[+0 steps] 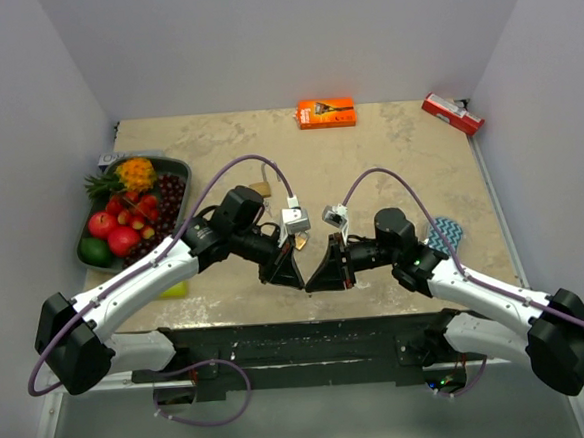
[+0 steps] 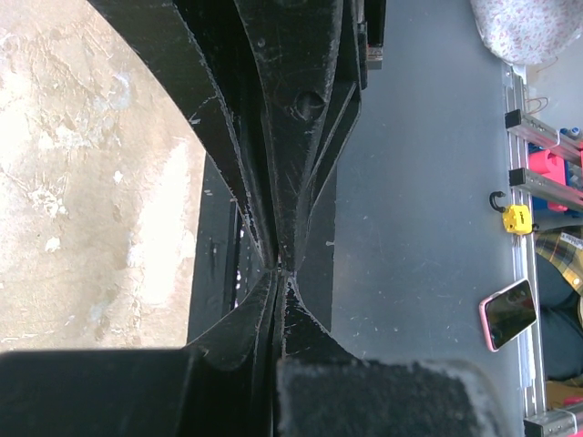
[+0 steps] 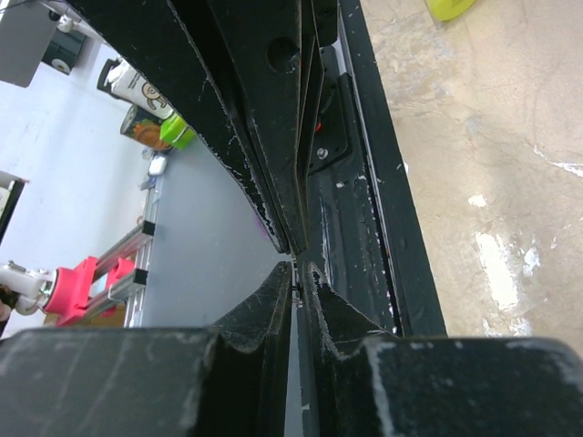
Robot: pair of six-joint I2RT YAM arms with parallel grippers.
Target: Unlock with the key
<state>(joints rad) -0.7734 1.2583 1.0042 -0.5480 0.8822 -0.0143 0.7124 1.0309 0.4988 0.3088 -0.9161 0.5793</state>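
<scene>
My left gripper and right gripper meet tip to tip well above the table's near edge. In the left wrist view my left gripper is pressed shut, with nothing showing between the fingers. The right arm's fingers point at it nearly level. In the right wrist view my right gripper is closing to a thin slit on a small metal sliver, which looks like the key. A small brass piece, perhaps the lock, shows just behind the left fingers. I cannot tell whether it is held.
A fruit tray sits at the left. An orange box and a red packet lie at the back. A blue patterned cloth lies by the right arm, a tan object behind the left wrist, and a yellow-green thing by the left arm.
</scene>
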